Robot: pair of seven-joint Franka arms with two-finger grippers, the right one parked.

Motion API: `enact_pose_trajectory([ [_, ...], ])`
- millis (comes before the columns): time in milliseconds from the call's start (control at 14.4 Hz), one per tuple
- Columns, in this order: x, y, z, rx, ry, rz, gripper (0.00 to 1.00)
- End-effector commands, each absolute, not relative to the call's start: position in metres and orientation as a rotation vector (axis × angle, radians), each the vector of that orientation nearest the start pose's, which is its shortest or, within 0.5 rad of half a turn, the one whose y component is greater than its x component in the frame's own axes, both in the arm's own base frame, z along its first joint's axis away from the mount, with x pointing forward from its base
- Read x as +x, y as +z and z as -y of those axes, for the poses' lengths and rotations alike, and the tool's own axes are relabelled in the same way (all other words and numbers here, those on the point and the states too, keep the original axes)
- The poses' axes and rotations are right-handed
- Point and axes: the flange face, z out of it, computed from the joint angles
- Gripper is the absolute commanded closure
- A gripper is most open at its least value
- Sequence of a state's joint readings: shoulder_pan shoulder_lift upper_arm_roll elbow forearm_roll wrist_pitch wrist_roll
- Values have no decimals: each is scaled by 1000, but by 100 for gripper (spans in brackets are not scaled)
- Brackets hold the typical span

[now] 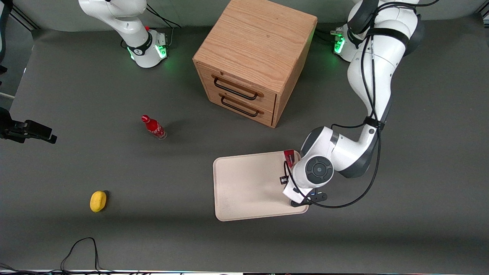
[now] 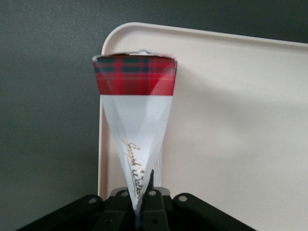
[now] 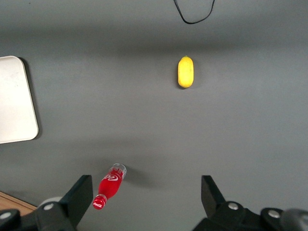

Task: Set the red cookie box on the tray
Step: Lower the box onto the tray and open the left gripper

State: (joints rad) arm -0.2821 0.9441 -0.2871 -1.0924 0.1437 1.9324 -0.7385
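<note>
The gripper point(image 2: 143, 199) hangs over the tray point(image 1: 244, 187), at its edge toward the working arm, with the jaws closed on the red cookie box point(image 2: 135, 120). The box is held on its narrow edge, probably to lower it flat. Nothing blocks the tray; the wooden cabinet point(image 1: 254, 57), red bottle point(image 1: 154, 127) and a yellow object point(image 1: 98, 201) stand well apart on the worktop point(image 1: 420, 214).

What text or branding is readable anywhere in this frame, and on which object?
Red cookie box, held edge-on over the tray in the shut gripper: gold script, too slanted to read.
Red bottle: white Coca-Cola-style script, too small to spell out.
Parked arm's base: dark logo ring, unreadable.
Nothing else carries text.
</note>
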Motion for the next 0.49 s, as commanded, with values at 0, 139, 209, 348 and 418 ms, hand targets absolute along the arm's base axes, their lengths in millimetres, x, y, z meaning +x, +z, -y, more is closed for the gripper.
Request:
enact_pose_trajectory([
  [0,681,260,343,-3144,157,366,0],
  [139,682,262,342,-3143,153,367,0],
  [209,682,266,342,-3147,148,366,0],
  [348,684,276,338,-3147,129,369,0],
  [418,686,280,334,-3145,131,363,0],
])
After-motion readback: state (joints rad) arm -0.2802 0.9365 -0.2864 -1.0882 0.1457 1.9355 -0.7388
